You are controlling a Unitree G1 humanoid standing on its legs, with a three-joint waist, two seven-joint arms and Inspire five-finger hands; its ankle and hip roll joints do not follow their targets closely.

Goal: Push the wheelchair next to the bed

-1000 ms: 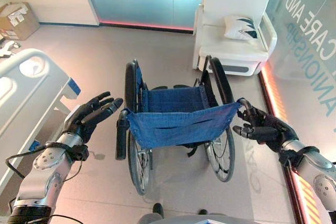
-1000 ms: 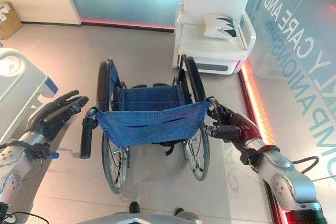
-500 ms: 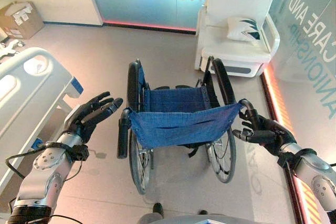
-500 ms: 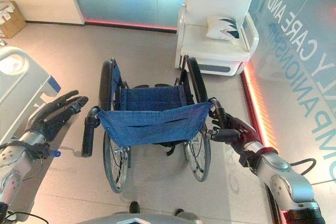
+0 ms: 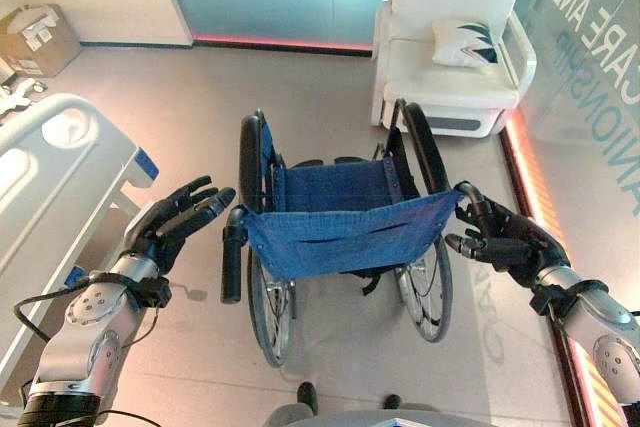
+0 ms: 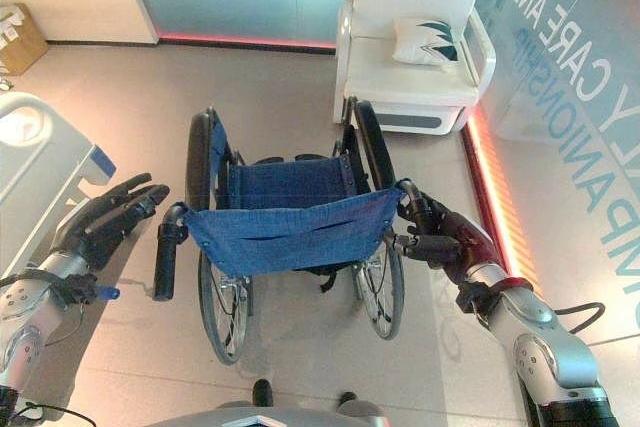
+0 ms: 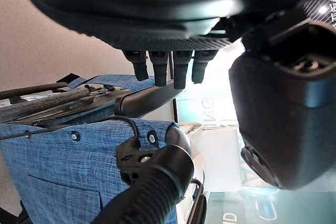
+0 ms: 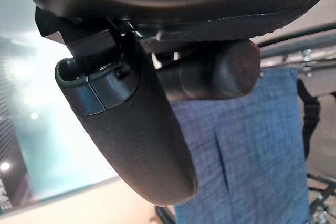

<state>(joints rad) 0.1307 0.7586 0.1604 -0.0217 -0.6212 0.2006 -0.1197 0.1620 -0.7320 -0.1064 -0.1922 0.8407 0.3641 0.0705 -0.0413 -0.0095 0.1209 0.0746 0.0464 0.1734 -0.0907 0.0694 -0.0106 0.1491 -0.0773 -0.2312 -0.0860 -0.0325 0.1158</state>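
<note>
Two dark hands flanked a blue-backed wheelchair point(image 5: 340, 232) that stood in the middle of the frame, seen from behind and above. At the far left edge lay the white bed point(image 5: 45, 192), its rounded footboard reaching toward the centre, with a cardboard box point(image 5: 38, 39) on the floor in the upper left corner. The wheelchair stood apart from the bed, with open floor and the left arm between them.

The left hand point(image 5: 172, 225) hung at the left of centre, its fingers straight and spread, aimed toward the wheelchair's left push handle point(image 5: 231, 262). It held nothing; the fingertips were close to the top of the black grip but apart from it. In the left wrist view the ribbed handle end point(image 7: 157, 177) showed past the straight fingers point(image 7: 160, 72), with a gap between them and the blue fabric behind.

The blue sling back hung between the two handles, sagging a little, and the long black armrests point(image 5: 250, 162) rose on either side of the blue seat point(image 5: 330, 185).

At the right of centre the right hand point(image 5: 505, 242) sat at the right push handle point(image 8: 210, 74), fingers open around the grip and the thumb pointing in toward the fabric. The right wrist view showed the rounded end of that grip lying against the palm, just behind the thumb point(image 8: 131, 129).

In the upper right stood a white armchair point(image 5: 455, 77) carrying a patterned cushion point(image 5: 465, 42), and beside it a glass wall with lettering point(image 5: 600, 67) ran down the right edge, a glowing strip along its foot.
</note>
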